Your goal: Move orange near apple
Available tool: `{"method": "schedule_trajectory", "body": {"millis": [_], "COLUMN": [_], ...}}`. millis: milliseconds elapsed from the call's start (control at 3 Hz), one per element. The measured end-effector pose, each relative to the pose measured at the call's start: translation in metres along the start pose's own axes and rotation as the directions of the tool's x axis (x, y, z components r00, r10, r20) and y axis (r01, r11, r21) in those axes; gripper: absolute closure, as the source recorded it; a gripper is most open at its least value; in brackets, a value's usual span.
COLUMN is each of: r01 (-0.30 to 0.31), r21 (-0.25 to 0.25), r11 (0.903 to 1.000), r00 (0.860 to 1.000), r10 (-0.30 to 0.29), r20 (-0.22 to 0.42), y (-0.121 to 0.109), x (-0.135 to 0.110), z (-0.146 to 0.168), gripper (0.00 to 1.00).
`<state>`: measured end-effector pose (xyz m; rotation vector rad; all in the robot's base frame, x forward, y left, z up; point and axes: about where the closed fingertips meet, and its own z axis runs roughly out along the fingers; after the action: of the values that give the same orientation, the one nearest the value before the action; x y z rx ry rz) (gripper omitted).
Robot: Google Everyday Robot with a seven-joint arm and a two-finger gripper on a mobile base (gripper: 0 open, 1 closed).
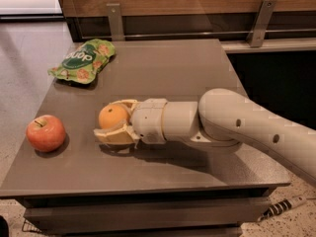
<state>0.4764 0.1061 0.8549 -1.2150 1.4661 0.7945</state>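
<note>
The orange (112, 116) is a small round bright-orange fruit held between the fingers of my gripper (111, 118), which is shut on it just above the dark table (163, 73). The white arm reaches in from the right. The apple (45, 133), red with a yellowish blush and a short stem, sits on the table's front left corner, a short way to the left of the orange and apart from it.
A green snack bag (83, 60) lies at the table's back left. A wooden wall with metal brackets (114, 19) runs behind the table. A cable end (286, 205) lies on the floor at the lower right.
</note>
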Motion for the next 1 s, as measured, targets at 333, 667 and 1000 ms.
{"method": "schedule_trajectory", "body": {"millis": [333,667,1000], "r01": [-0.033,-0.085,-0.111], "r21": [-0.072,-0.123,-0.148], "r11": [0.9968,0.9887,0.9828], "r00": [0.999,0.996,0.993], "r10": [0.033,0.087,0.114], "r20": [-0.006,0.006,0.016], "y": [0.009,0.016,0.021], "x": [0.006,0.012,0.013], "z": [0.022,0.037,0.046], "gripper": [1.0,1.0,1.0]}}
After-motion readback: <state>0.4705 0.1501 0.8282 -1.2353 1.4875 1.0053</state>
